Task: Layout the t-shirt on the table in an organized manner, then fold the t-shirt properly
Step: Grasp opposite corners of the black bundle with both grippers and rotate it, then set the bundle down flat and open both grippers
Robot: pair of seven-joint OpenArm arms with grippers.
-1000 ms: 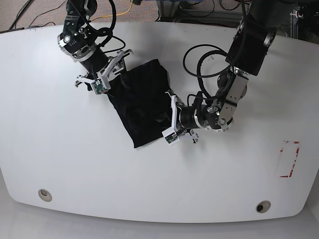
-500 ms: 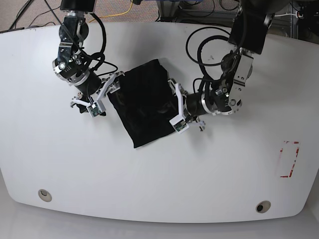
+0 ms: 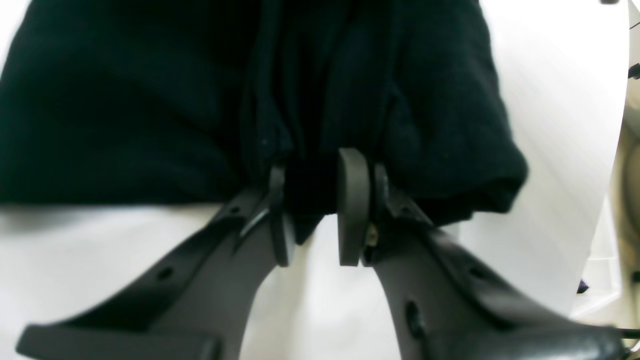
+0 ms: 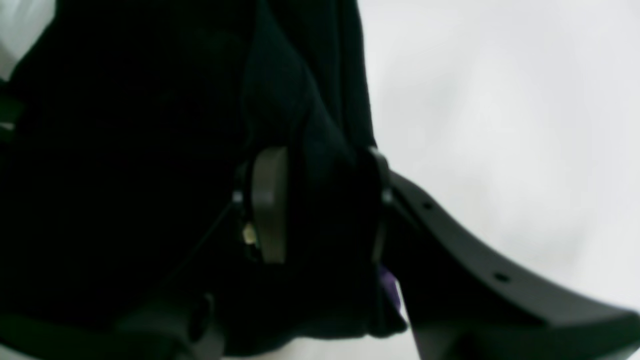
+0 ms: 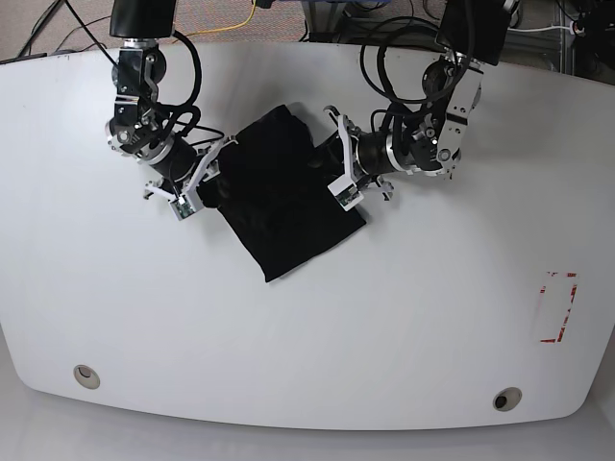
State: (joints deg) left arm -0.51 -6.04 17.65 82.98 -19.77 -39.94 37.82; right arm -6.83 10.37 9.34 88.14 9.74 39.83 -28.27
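The black t-shirt (image 5: 283, 206) lies folded into a slanted oblong on the white table (image 5: 384, 317). My left gripper (image 5: 330, 161) is at its right edge. In the left wrist view the left gripper (image 3: 315, 210) is shut on a bunched hem of the t-shirt (image 3: 125, 100), with cloth pinched between both pads (image 3: 352, 205). My right gripper (image 5: 205, 175) is at the shirt's left edge. In the blurred right wrist view the right gripper (image 4: 325, 200) has a thick fold of the t-shirt (image 4: 125, 150) filling the gap between its fingers (image 4: 270, 200).
A red tape rectangle (image 5: 557, 307) marks the table at the right. Two round metal-ringed holes (image 5: 86, 376) (image 5: 506, 398) sit near the front edge. Cables and floor clutter lie beyond the far edge. Bare white table (image 3: 550, 100) shows beside the cloth.
My left arm has drawn back toward the far edge and the t-shirt has stayed about where it was. My right gripper has come lower at the cloth's left edge.
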